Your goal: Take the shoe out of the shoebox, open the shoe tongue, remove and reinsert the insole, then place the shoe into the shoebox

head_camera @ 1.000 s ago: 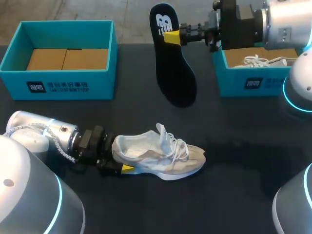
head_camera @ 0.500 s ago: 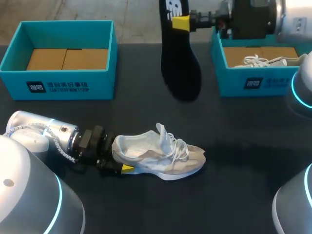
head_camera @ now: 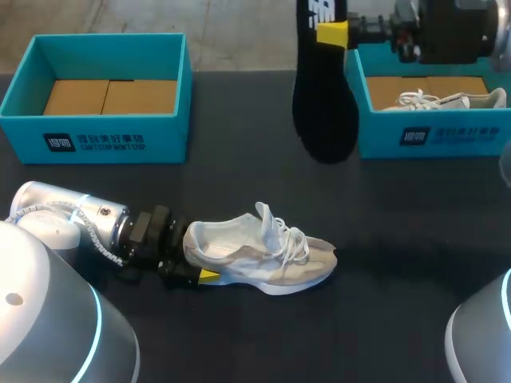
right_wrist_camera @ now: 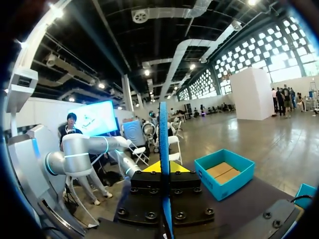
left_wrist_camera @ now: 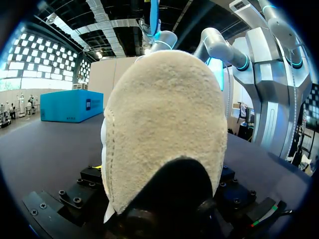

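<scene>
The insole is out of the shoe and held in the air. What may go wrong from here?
1. The right pincer grips the insole only near one end, so the long hanging part may swing or slip out.
2. The left pincer holds the shoe only at the heel, and laces lie loose near the opening; reinsertion may snag or turn the shoe.

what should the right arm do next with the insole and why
Probably carry the insole further right before bringing it back to the sneaker: the right gripper pinches it high above the table, fully out, while the left gripper clamps the heel, so reinsertion seems to follow.
</scene>
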